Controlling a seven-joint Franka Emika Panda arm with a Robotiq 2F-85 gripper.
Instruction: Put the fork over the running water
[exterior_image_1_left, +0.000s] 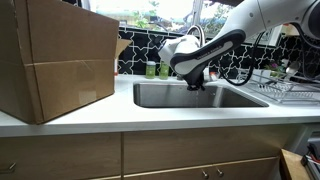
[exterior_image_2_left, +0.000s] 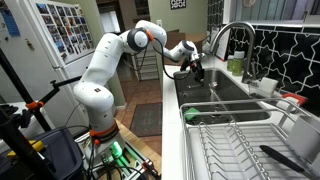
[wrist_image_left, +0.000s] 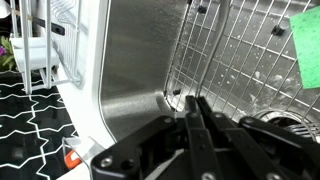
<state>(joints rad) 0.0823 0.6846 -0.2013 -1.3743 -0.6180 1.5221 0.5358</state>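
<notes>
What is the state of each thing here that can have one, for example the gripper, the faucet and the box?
gripper: shut, over the sink; no fork can be made out between its fingers.
faucet: no stream of water visible.
sink: a wire grid lies on its bottom.
cardboard box: open, standing on the counter.
drawers: closed.

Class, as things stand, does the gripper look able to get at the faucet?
Probably yes: the gripper hangs shut over the open sink, close to the faucet, and nothing visible stands between them.
</notes>
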